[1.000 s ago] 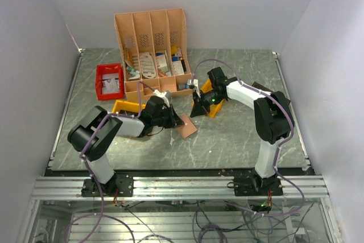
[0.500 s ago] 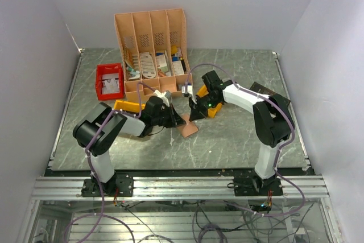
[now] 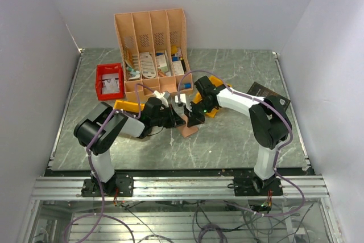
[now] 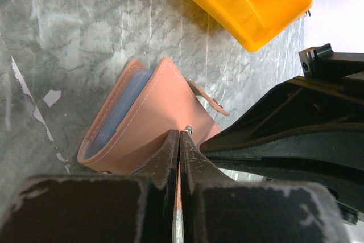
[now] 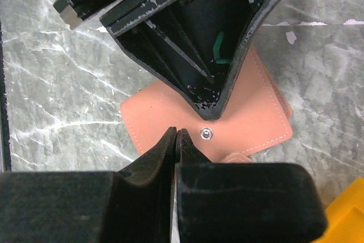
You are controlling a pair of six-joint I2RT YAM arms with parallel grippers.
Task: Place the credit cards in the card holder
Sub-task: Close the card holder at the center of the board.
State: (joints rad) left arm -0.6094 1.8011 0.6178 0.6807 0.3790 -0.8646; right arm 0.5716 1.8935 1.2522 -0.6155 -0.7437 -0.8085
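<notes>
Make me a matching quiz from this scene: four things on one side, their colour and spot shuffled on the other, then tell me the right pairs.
Things:
1. card holder
2. leftmost bin
3. slotted organiser
4. book

Colour and spot:
A. black, far right
B. red, just left of the organiser
C. tan, in the middle
D. peach, standing at the back

Pairs: 1-C, 2-B, 3-D, 4-A
</notes>
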